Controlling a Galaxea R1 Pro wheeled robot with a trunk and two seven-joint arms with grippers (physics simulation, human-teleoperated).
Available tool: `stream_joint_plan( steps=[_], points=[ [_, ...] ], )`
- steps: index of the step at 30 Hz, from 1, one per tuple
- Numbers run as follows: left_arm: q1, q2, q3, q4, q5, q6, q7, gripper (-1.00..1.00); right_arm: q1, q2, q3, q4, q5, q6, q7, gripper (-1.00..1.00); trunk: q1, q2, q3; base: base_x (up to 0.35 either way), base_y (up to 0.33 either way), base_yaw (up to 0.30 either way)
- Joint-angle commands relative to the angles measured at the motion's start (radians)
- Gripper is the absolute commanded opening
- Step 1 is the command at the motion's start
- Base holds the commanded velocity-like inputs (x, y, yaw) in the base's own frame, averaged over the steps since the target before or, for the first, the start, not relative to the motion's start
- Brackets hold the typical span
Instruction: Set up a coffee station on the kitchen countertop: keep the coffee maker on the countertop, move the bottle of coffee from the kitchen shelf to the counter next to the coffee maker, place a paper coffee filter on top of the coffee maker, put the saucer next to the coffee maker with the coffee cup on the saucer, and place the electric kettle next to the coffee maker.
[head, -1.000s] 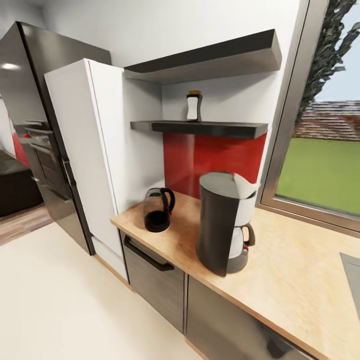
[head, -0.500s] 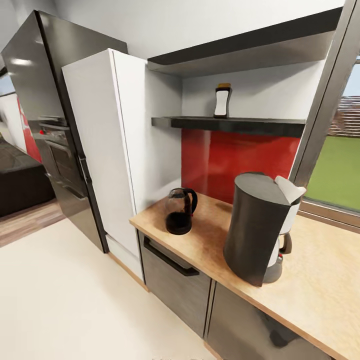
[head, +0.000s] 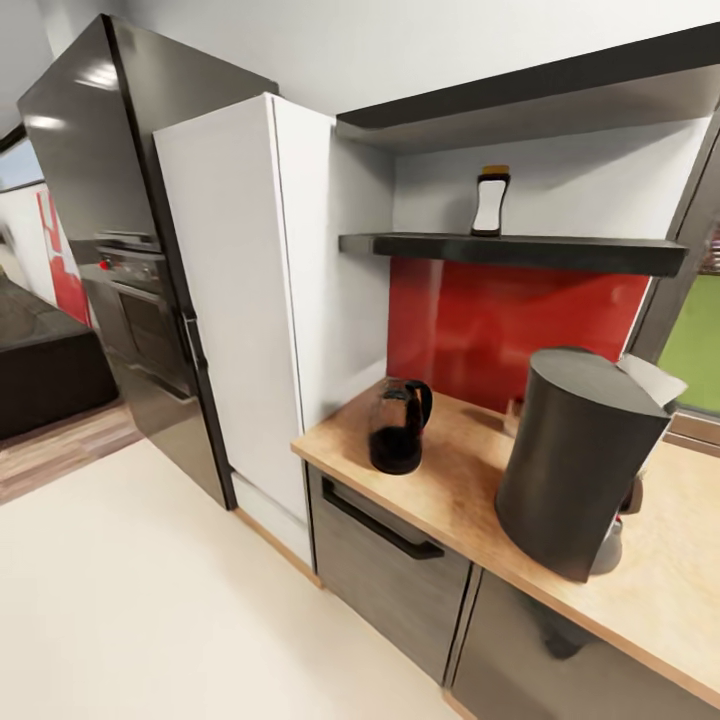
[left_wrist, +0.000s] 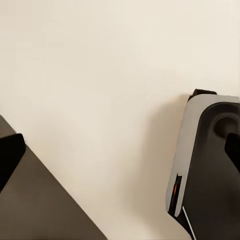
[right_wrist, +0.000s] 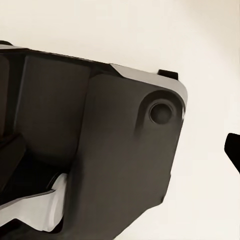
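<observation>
A tall dark fridge fills the upper left of the head view, with a white cabinet beside it. The wood-grain tabletop runs across the lower right. On it stands the coffee maker at right, and the electric kettle sits apart from it near frame centre. Above, at upper right, the kitchen shelf carries the bottle of coffee. How far either arm's fingers are open cannot be told from the wrist views.
</observation>
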Motion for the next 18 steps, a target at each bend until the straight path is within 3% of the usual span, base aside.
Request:
stream_joint_plan(
  steps=[1, 6, 18],
  points=[
    [0.0, 0.0, 0.002, -0.002, 0.004, -0.001, -0.001, 1.0, -0.001, 0.0, 0.008, 0.001, -0.01, -0.003, 0.004, 1.0, 0.001, -0.002, -0.002, 0.141, 0.337, 0.0],
    [0.0, 0.0, 0.002, -0.002, 0.005, -0.001, -0.001, 1.0, -0.001, -0.002, 0.008, 0.001, -0.011, -0.003, 0.004, 1.0, 0.001, -0.002, -0.002, 0.145, 0.337, -0.08],
    [0.0, 0.0, 0.002, -0.002, 0.005, -0.001, -0.001, 1.0, -0.001, -0.003, 0.008, 0.001, -0.013, -0.003, 0.004, 1.0, 0.001, -0.002, -0.002, 0.149, 0.315, -0.282]
  ],
)
